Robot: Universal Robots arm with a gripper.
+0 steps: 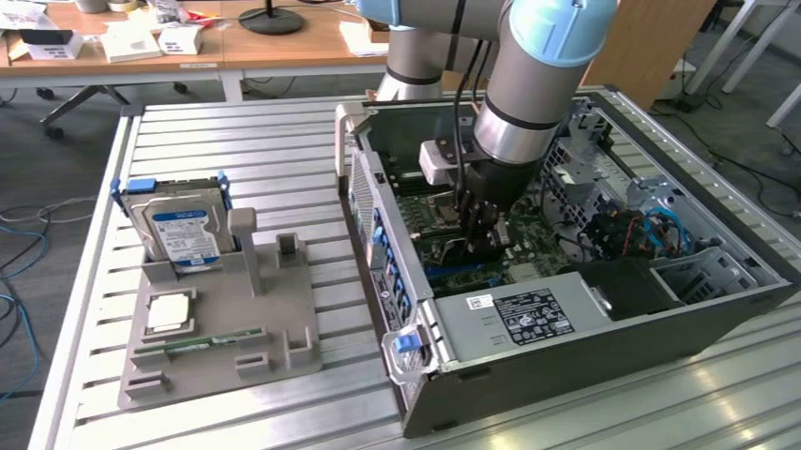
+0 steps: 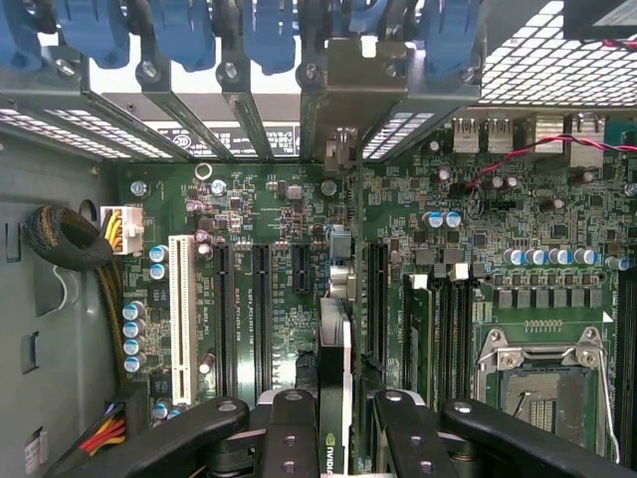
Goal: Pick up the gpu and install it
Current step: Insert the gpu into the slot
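The gpu shows edge-on in the wrist view as a thin black-and-silver card standing upright over the black expansion slots of the green motherboard. Its silver end bracket sits against the case's rear slot openings. My gripper is shut on the card, with black fingers on either side of it. In the exterior view my gripper reaches straight down into the open computer case, and the card is mostly hidden behind it.
A white slot, a cable bundle and the CPU socket lie around the card. On the slatted table, a grey fixture holds a hard drive, a CPU and a RAM stick.
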